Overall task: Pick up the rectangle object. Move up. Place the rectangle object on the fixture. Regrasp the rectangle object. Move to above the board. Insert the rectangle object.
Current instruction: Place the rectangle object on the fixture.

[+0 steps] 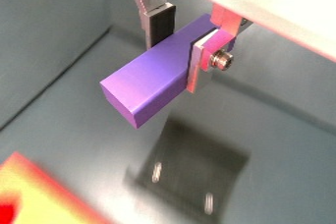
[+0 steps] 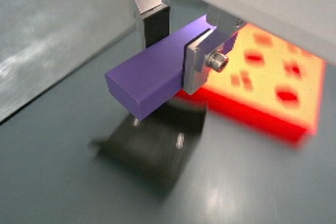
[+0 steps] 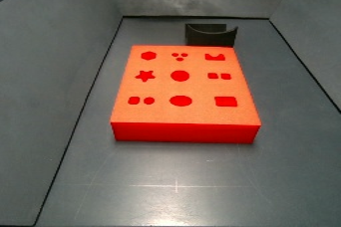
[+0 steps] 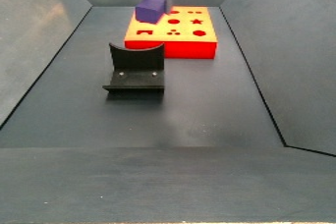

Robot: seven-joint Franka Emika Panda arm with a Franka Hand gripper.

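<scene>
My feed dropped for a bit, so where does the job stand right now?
Pickup looks done: the gripper holds the rectangle object clamped between its fingers, raised in the air above the fixture, which is empty. In hand is the carry toward the fixture. Left: setting the block on it, regrasping, moving over the board and inserting; its cut-outs all look unfilled.

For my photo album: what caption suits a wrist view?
The tool holds a purple block in the air above the dark fixture.
</scene>
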